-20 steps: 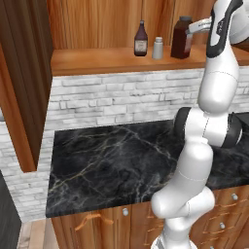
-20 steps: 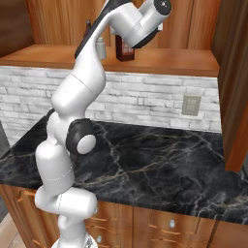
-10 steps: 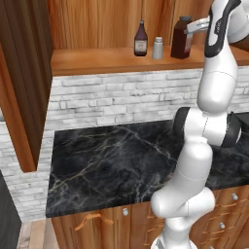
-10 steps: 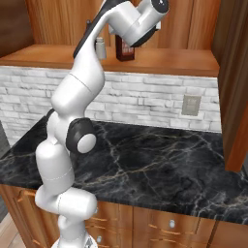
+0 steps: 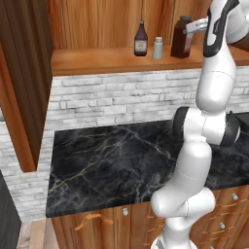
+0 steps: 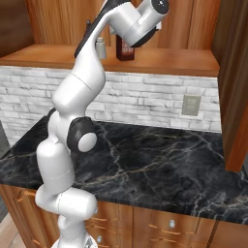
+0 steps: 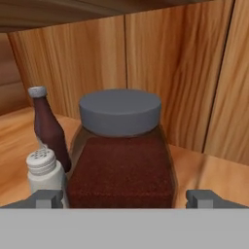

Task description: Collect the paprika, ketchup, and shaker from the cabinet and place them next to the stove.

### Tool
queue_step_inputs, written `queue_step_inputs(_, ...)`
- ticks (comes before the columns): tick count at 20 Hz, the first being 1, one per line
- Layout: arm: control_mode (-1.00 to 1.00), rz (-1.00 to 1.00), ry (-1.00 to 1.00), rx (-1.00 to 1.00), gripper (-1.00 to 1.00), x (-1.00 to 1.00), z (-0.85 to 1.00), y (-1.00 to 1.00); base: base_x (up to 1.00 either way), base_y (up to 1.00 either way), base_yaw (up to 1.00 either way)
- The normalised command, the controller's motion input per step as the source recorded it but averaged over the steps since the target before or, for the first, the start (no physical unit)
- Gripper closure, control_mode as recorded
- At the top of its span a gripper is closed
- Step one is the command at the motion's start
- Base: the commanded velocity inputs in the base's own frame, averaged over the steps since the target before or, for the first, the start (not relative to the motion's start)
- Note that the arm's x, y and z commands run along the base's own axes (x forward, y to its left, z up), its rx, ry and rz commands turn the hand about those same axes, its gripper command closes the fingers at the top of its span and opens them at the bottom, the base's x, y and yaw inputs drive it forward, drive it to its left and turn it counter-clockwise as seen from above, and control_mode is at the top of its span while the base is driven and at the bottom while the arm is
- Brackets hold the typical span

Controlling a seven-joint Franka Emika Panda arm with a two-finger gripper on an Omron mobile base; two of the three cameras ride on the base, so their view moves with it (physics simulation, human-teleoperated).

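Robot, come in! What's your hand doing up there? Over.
Gripper open, level with the paprika, jar between the fingertips, not gripped. Ketchup and shaker stand just beside it on the cabinet shelf.

Paprika (image 7: 120, 165): dark reddish-brown contents, flat grey cap. Ketchup (image 7: 48, 127): dark brown bottle, small grey cap; pale label visible in the left base view. Shaker (image 7: 44, 170): pale grey-white, dotted top. Cabinet (image 5: 97, 22): warm orange-brown wood, vertical grain. Bench (image 5: 112, 165): black marble, pale veining. Wall (image 5: 116, 99): whitish brick pattern. Arm (image 5: 214, 87): white, dark joints. Drawers (image 6: 160, 223): orange-brown, silver knobs.
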Motion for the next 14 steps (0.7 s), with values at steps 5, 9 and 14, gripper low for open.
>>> queue_step_inputs(5, -1.0, 0.0, 0.01, 0.0, -1.0, 0.11, 0.0, 0.0, 0.0, 0.0, 0.0)
queue_step_inputs(9, -1.0, 0.0, 0.01, 0.0, -1.0, 0.02, 0.0, 0.06, 0.0, 0.0, 0.0)
queue_step_inputs(14, -1.0, 0.0, 0.0, -0.01, -1.0, 0.0, 0.0, 0.19, 0.0, 0.0, 0.0)
